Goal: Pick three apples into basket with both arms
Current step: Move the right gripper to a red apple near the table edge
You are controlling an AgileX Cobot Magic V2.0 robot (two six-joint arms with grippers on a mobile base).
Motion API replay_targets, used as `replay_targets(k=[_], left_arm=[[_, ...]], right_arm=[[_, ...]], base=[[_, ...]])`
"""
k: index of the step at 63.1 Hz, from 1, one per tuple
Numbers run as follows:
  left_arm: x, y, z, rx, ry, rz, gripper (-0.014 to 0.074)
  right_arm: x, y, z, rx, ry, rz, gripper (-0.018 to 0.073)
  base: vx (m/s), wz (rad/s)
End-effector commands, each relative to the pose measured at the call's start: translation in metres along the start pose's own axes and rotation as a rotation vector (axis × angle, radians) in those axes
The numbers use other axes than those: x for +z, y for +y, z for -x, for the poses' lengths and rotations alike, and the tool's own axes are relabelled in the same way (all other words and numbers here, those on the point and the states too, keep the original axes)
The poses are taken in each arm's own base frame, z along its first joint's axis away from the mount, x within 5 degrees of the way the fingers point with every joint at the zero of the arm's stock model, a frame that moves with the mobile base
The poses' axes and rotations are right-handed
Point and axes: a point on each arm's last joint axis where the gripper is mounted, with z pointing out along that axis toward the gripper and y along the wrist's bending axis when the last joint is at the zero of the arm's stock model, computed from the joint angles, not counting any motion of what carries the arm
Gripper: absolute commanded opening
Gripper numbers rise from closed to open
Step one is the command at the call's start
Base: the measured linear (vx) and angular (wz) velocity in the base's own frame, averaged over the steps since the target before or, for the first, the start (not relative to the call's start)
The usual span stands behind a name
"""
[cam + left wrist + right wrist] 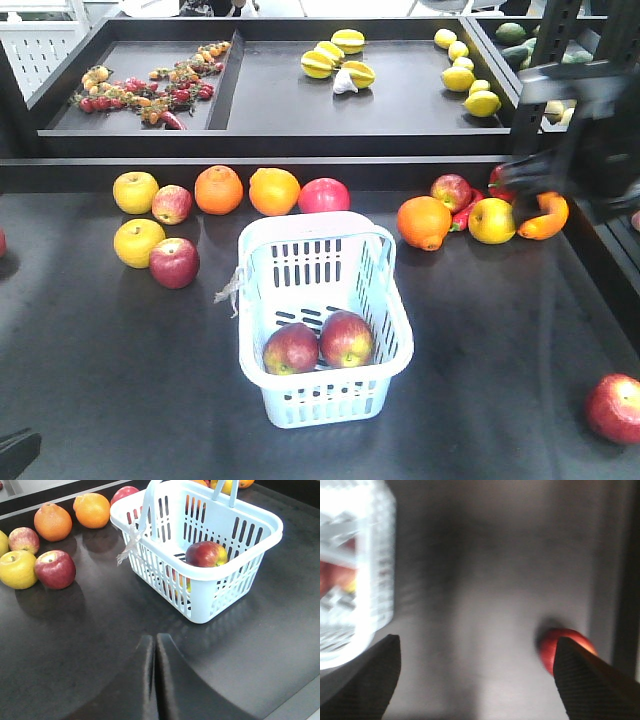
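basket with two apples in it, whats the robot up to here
A two-armed robot is collecting apples into the pale blue basket. Two apples already lie in it side by side. The right gripper is open over the dark table, with a red fruit by one finger, probably the third apple; that view is blurred. The left gripper is shut and empty, low over the table in front of the basket. More apples, oranges and yellow fruit sit along the back edge.
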Motion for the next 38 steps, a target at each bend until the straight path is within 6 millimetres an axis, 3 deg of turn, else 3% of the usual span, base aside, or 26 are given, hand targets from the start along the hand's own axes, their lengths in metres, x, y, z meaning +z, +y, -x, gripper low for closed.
replay_targets(k=[1,7,17,28,38], left_arm=[[-0.003,0.001,0.014,-0.019,-0.084,0.012,-0.0008],[-0.003,0.001,0.014,-0.019,-0.084,0.012,-0.0008],[-0.003,0.001,0.014,-0.019,-0.084,0.012,-0.0008],[-0.003,0.001,0.014,-0.019,-0.084,0.012,-0.0008],[-0.003,0.001,0.014,-0.019,-0.084,0.012,-0.0008]], right_arm=[[-0.021,-0.028,-0.007,0.059,-0.011,-0.003,0.0589],[-0.011,-0.049,-0.015,0.100,0.030,-0.003,0.0589],[0.027,-0.080,-0.044,0.157,0.153,-0.018,0.0589],[0.065,-0.093,-0.072,0.193,0.212,-0.018,0.0589],[0.094,-0.100,-0.077,0.198,0.235,-0.041,0.0589]], base=[[0.00,0.00],[0.00,0.00],[0.00,0.00],[0.00,0.00],[0.00,0.00]])
